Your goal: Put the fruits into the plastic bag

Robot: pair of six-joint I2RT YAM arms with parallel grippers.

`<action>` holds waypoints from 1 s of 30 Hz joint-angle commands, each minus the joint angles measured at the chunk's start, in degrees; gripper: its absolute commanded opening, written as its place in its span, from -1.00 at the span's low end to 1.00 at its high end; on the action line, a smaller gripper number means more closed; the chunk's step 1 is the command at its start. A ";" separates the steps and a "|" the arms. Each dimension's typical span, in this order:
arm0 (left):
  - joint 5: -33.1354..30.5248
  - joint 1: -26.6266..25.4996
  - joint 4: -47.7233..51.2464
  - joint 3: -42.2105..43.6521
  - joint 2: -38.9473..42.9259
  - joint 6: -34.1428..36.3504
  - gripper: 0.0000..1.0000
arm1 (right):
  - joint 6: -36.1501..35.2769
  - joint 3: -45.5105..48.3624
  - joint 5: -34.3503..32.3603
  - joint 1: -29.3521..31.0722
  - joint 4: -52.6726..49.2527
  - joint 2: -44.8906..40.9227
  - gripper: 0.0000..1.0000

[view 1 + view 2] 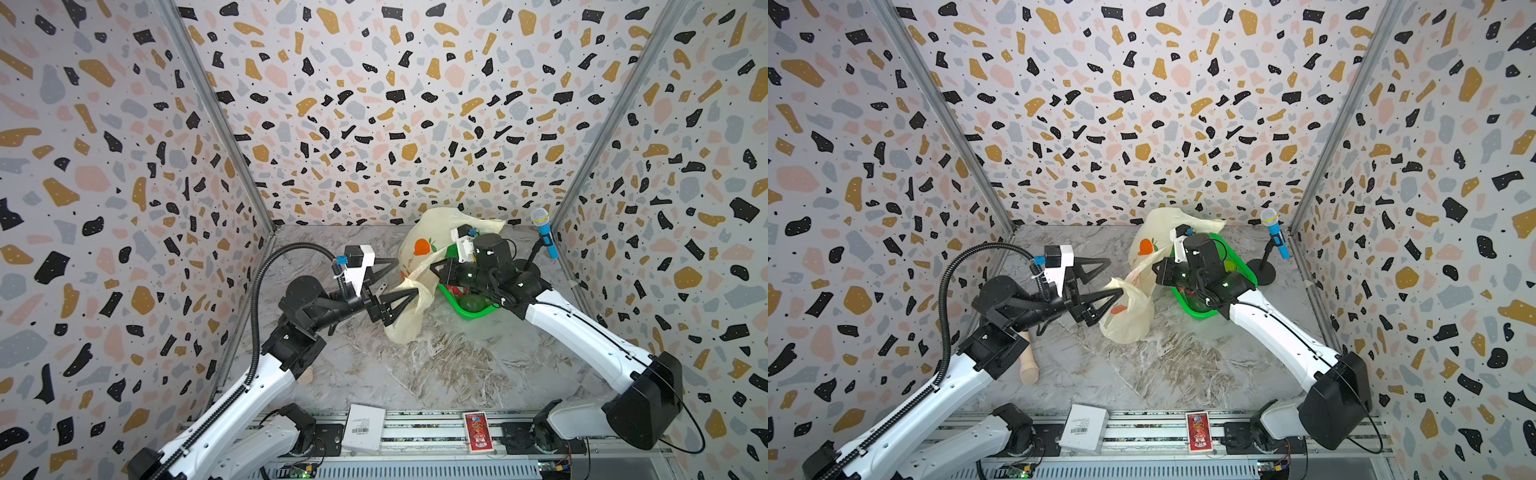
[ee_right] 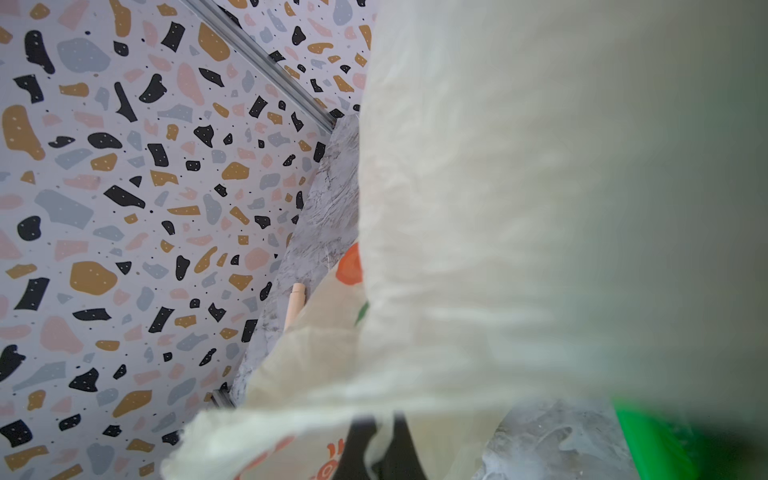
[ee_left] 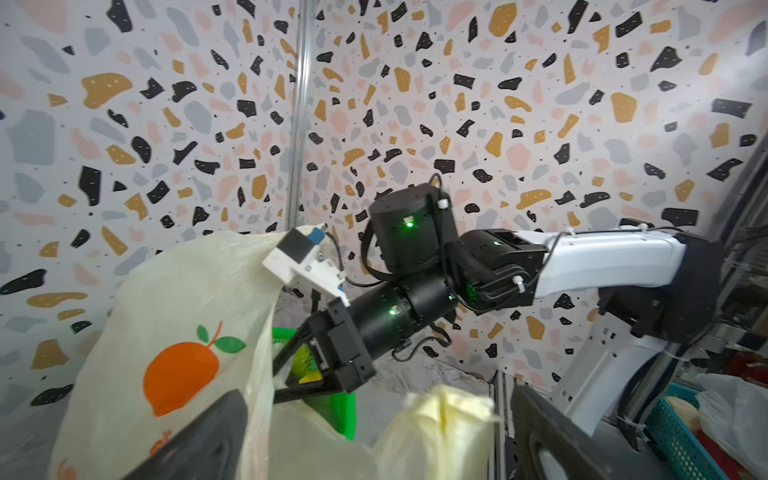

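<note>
So from where I'm standing, the right gripper [image 1: 433, 265] has its jaws pressed together on a fold of the plastic bag [image 1: 405, 324]. The right wrist view shows pale film running between the two black fingertips [image 2: 357, 444], with a strip pulled taut from there. The left gripper [image 1: 406, 276] is spread wide and holds nothing. In the left wrist view a bunched handle [image 3: 436, 419] of the bag sits in the gap between its fingers [image 3: 195, 440], and I can't tell if it brushes either one. The fruits [image 1: 471, 303] aren't in the bag at all. They're in the green basket [image 1: 465, 316] tucked beneath the right gripper's wrist, mostly hidden by the arm, though I can make out a dark green one and a bit of red. My read is that this is the get-the-mouth-open step. To do it well I'd have the left one close on that bunched handle only, seated deep between the fingers rather than at the tips, since thin film slips. Then I'd draw it gently away from the right gripper, so the mouth gapes without tearing or popping out of the right pinch. The bag's belly slumps on the table [image 1: 457, 365] below the left fingers, so lifting a little should help it hang open.
</note>
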State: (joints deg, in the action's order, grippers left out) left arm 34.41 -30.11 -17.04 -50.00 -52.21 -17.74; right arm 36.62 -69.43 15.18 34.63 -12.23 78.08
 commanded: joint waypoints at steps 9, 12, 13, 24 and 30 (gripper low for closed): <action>-3.61 7.72 -0.14 -1.78 -5.54 -7.34 0.57 | -9.51 7.91 8.88 -5.30 0.49 -6.24 -1.00; -4.60 5.08 9.78 -7.48 -10.86 -1.86 0.57 | -11.06 7.15 8.80 -5.23 -0.07 -6.11 -1.00; -6.50 3.10 12.66 -9.04 -12.06 0.23 0.57 | -11.41 6.82 8.52 -5.19 -0.38 -5.99 -1.00; -11.12 -8.68 19.34 -12.49 -17.67 3.86 0.67 | -11.97 4.18 7.76 -4.89 -0.38 -4.74 -1.00; -13.99 -13.13 20.53 -13.33 -20.88 3.14 0.67 | -12.21 3.16 6.78 -3.72 -0.33 -4.23 -1.00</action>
State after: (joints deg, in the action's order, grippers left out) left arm 22.65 -41.80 3.03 -61.54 -72.36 -15.40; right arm 25.21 -63.94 22.65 30.28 -12.40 73.89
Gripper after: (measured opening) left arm 0.837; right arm 0.039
